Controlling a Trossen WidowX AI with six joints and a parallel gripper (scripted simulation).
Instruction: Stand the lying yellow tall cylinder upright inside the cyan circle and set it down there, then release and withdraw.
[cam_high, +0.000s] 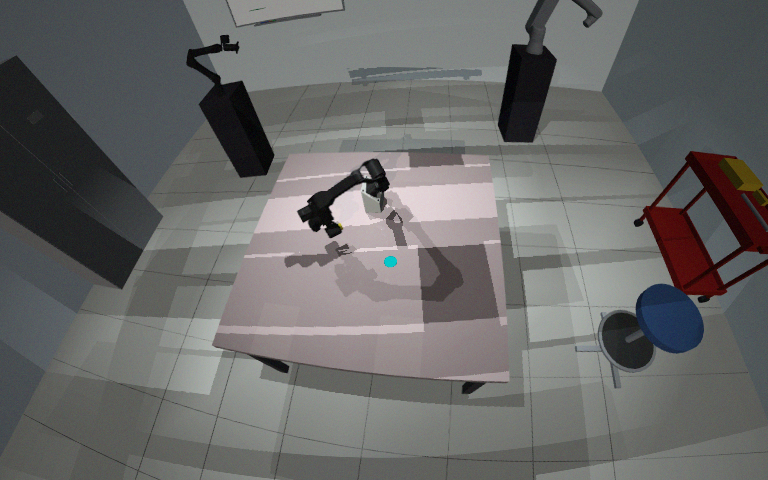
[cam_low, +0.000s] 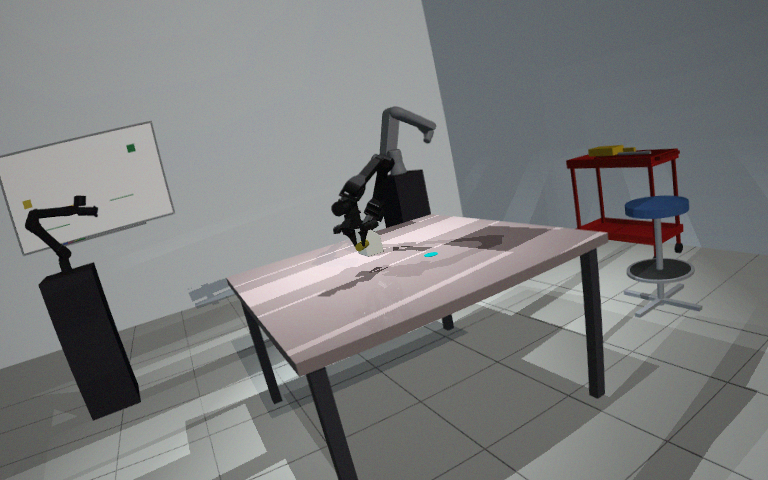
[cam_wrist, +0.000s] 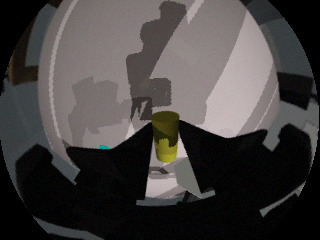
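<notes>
Gripper (cam_high: 338, 228) (cam_low: 362, 243) (cam_wrist: 166, 124) pinches the yellow cylinder (cam_high: 340, 226) (cam_low: 362, 246) (cam_wrist: 165, 139) between its fingertips. Both hang above the pink table (cam_high: 362, 350) (cam_low: 339, 322) (cam_wrist: 100, 45), gripper's shadow lying apart from it on the top. Cyan circle (cam_high: 390, 261) (cam_low: 431, 254) (cam_wrist: 104, 147) lies flat on the table, uncovered; cylinder is off to one side, well apart from it. Exact lean of cylinder: cannot tell. Arm (cam_high: 342, 185) (cam_low: 355, 185) bends out from its pale base (cam_high: 370, 203) (cam_low: 373, 245). Striped shadows cross the table.
</notes>
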